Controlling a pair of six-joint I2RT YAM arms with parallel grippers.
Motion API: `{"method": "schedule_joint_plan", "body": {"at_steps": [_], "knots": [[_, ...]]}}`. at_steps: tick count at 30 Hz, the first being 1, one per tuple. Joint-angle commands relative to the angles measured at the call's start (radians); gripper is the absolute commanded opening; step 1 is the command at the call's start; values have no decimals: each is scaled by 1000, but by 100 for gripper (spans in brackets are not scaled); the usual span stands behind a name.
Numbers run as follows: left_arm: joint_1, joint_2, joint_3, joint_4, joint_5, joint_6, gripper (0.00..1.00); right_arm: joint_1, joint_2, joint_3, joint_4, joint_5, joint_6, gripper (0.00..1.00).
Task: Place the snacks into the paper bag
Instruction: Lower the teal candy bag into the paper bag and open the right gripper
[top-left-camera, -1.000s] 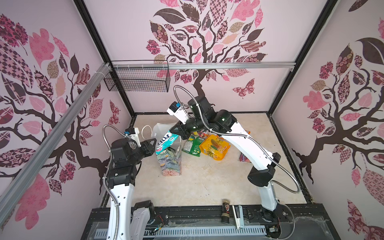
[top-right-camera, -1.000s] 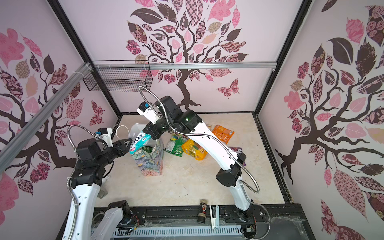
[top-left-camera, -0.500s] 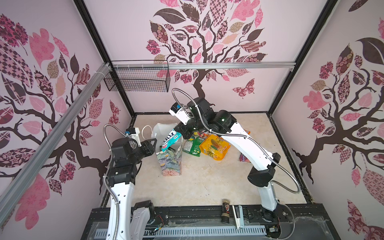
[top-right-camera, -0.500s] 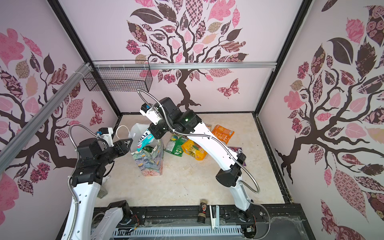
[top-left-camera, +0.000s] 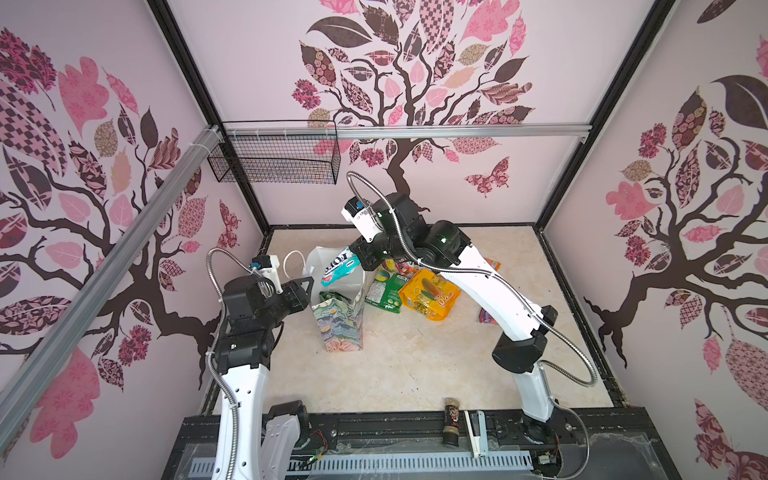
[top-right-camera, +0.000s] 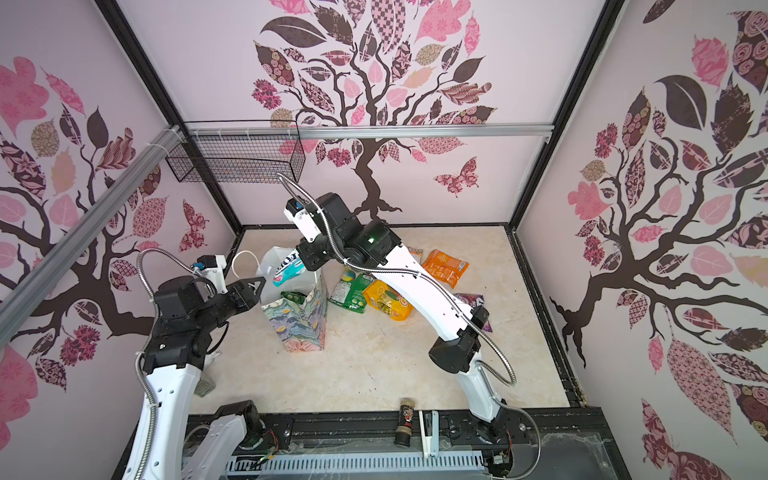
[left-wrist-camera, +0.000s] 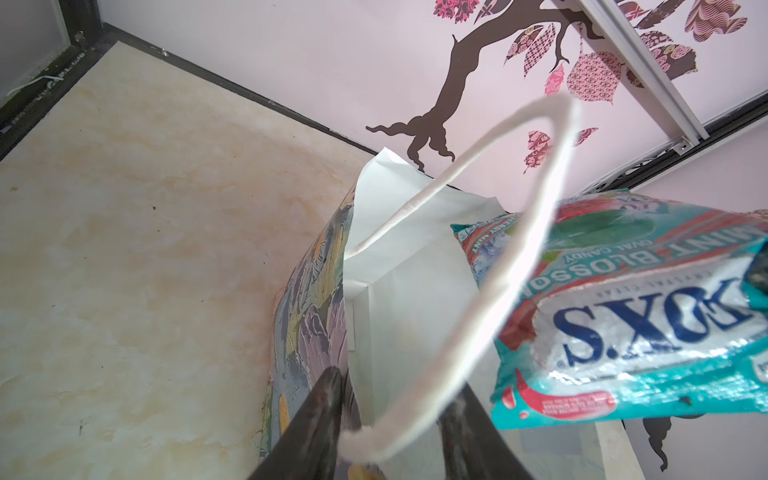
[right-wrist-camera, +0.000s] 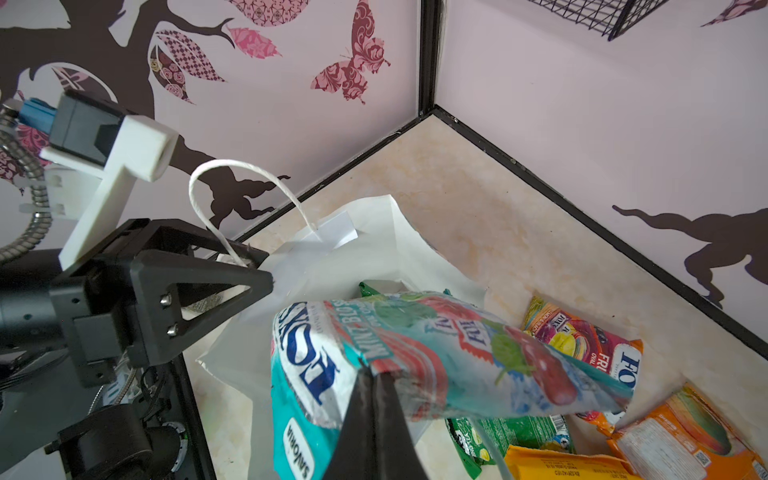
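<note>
**Fig.** The right pincer, closed on an edge of the teal FOX'S packet, holds it over the open mouth of the paper bag. The bag stands upright, left of centre on the desk. The packet's long axis slopes from the pincer at far right down toward near left, free end lowest. The left pincer is part open and straddles the bag's left rim beside the cord handle; no clamping is visible. Other snacks lie just right of the bag. The likely next move is a straight descent, then release.
</note>
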Motion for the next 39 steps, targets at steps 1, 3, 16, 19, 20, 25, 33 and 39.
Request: {"method": "schedule_joint_plan", "body": {"at_steps": [1,3,16,19,20,25,33,39], "knots": [[2,-6,-17,7,5,6,42,36,34,47,-9,59,-116,0],[2,-6,-17,6,5,6,42,59,38,45,-50,108,-183,0],[3,-6,-15,6,-3,8,41,73,2,26,-139,181,-260,0],[3,-7,-14,6,-1,8,42,94,-8,20,-136,245,-269,0],[2,-6,-14,5,-1,8,42,101,-9,18,-132,265,-276,0],[2,-14,-17,6,-2,8,42,133,8,12,-143,345,-295,0],[2,-29,-21,17,5,3,42,143,29,6,-137,382,-271,0],[2,-28,-20,14,0,5,42,144,22,-29,-142,381,-247,1]]}}
